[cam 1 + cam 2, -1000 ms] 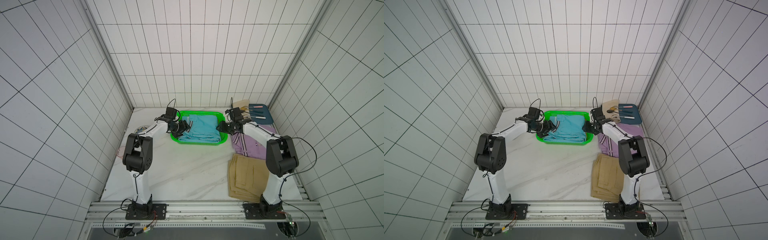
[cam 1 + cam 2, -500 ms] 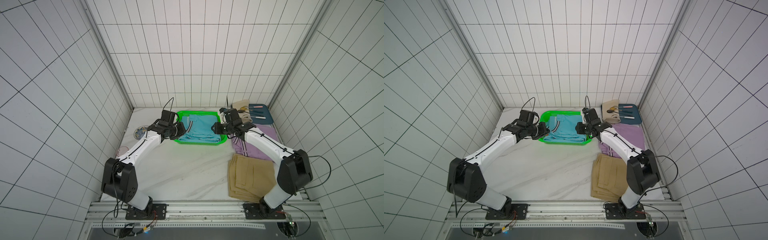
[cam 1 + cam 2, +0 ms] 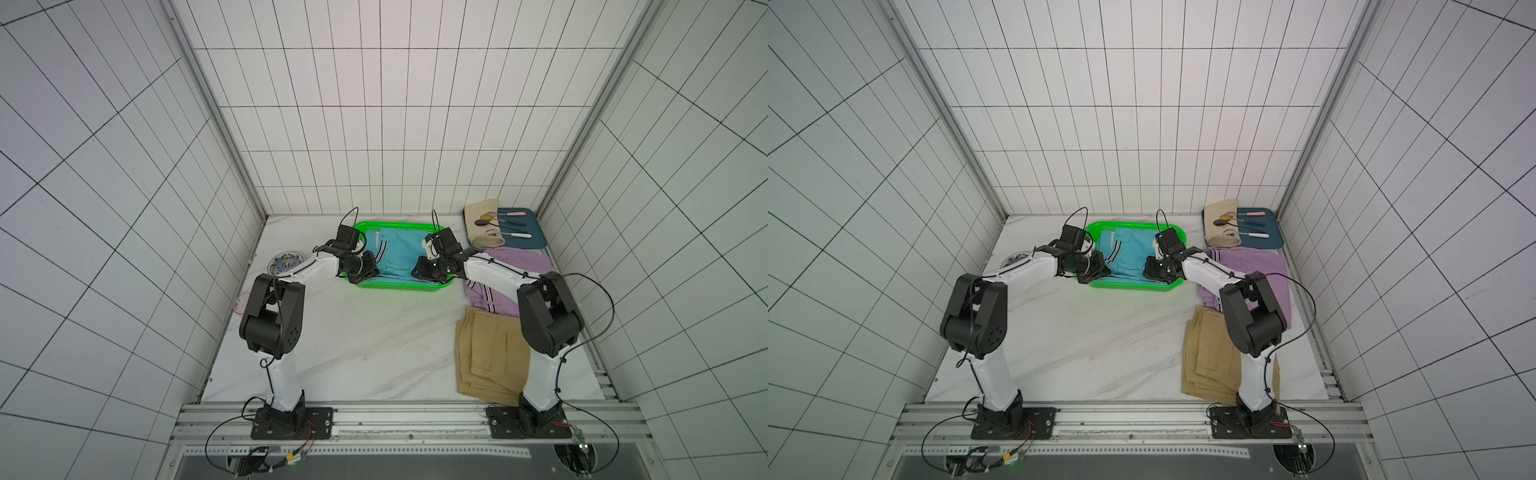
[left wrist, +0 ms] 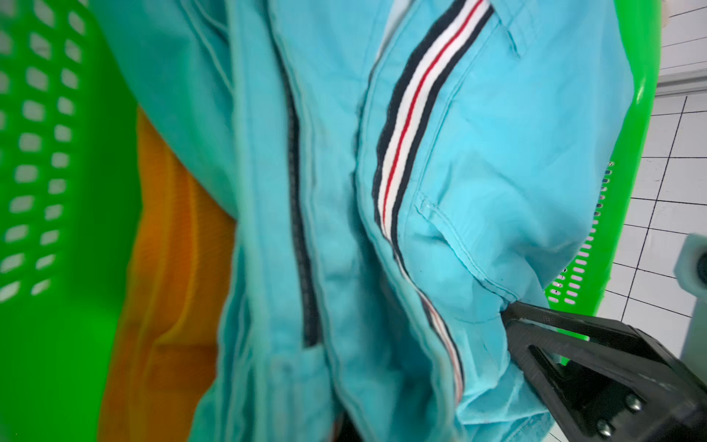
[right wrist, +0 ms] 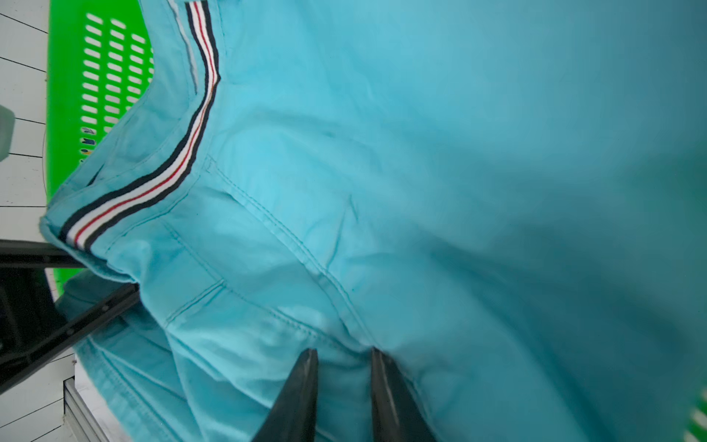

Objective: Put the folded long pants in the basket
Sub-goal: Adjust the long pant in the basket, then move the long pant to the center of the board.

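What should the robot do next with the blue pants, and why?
Probably squeeze the right gripper shut on the blue pants: its jaws straddle a fold but look apart, while the left gripper looks shut on the waistband corner. A grip on both sides may help smooth them in the basket.

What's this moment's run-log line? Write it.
left gripper shut on light blue pants | right gripper open around a fold | orange pants beneath, in green basket

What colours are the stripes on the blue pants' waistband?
Navy, white and red on the waistband; clearest in the left wrist view.
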Robot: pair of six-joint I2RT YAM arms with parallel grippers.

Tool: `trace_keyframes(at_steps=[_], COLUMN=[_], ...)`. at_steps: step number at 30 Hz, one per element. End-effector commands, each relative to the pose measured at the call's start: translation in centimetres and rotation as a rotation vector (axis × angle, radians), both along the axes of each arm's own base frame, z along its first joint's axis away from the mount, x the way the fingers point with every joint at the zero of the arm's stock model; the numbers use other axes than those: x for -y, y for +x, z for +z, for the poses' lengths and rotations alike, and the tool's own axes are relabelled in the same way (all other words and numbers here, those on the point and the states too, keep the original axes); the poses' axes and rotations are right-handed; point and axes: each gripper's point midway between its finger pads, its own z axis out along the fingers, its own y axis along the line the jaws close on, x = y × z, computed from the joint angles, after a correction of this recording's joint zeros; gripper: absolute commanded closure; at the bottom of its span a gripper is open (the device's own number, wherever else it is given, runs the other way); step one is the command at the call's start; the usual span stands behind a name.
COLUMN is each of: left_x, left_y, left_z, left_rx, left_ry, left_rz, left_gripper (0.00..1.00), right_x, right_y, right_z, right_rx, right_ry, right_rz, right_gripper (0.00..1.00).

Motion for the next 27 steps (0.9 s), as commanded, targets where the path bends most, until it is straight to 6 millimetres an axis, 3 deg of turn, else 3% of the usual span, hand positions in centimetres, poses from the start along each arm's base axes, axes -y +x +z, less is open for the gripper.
trace_keyframes(at_steps=[1, 5, 8, 12, 17, 18, 22, 27], left_x=[-2.7, -2.3, -2.2, -2.8, -3.4, -3.6, -4.6, -5.6], left_y=[-0.9, -1.0, -1.1, -1.1, -1.4, -1.5, -2.2, -3.6], left_z=[-4.5, -6.0, -6.1, -3.8, 1.0, 2.0, 5.8, 9.9], left_rx=[-0.1, -0.148, -0.154, -0.08, 0.064, 0.096, 0.225, 0.377], left_ry=[0.085, 0.071, 0.055, 0.063, 0.044, 0.044, 0.041, 0.0], left_rz=[0.048, 0.037, 0.04, 0.067, 0.094, 0.102, 0.135, 0.185], left_gripper=[1.0, 1.0, 1.0, 1.0, 1.0, 0.95, 0.58, 0.23], right_x=[3.4, 4.5, 4.4, 4.2, 6.2, 6.8, 8.3, 10.1], right_y=[-2.2, -1.9, -1.8, -1.0, -0.3, -0.3, -1.1, -2.3], right_z=[-5.1, -5.7, -5.6, -2.3, 3.5, 4.9, 9.0, 12.3], right_rx=[-0.145, -0.128, -0.136, -0.015, 0.2, 0.251, 0.385, 0.502], right_ry=[-0.207, -0.266, -0.244, -0.199, -0.203, -0.203, -0.155, -0.103], right_rz=[-0.022, -0.035, -0.033, -0.025, -0.066, -0.081, -0.126, -0.182], right_gripper=[0.72, 0.71, 0.71, 0.67, 0.6, 0.56, 0.47, 0.42])
